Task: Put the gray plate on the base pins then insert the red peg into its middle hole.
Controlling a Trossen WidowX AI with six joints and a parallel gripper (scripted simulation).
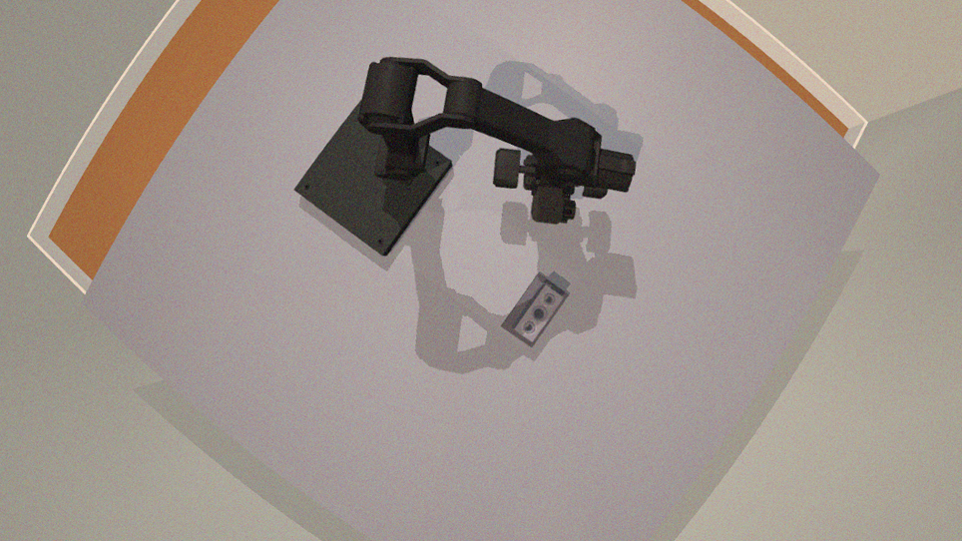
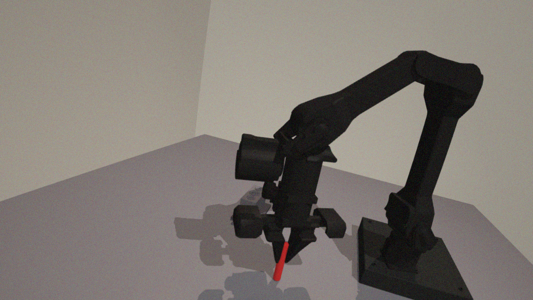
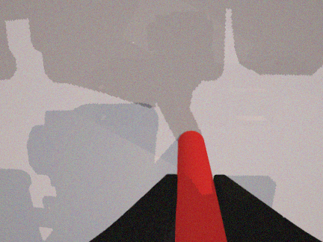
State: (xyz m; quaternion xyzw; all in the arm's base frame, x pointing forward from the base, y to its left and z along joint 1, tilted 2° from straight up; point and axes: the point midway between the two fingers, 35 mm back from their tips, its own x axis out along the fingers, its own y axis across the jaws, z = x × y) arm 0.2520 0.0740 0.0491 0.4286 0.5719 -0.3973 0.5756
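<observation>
My gripper (image 2: 281,260) (image 3: 194,184) is shut on the red peg (image 2: 278,272) (image 3: 192,154). The fingertips hold it along its upper part, and its lower end is at or close to the table. The arm hides the peg in the top view. The gray plate (image 1: 534,334) (image 2: 254,194) lies on top of the base (image 1: 510,324), below the arm in the top view, and looks flat. Its middle hole is dark and empty, with a pin showing in each outer hole. In the exterior view the gripper partly hides plate and base.
The robot's square mounting plate (image 1: 345,182) (image 2: 443,275) stands on the table (image 1: 491,461) (image 2: 112,223), left of the gripper in the top view and right of it in the exterior view. Arm shadows fall across the plate and base.
</observation>
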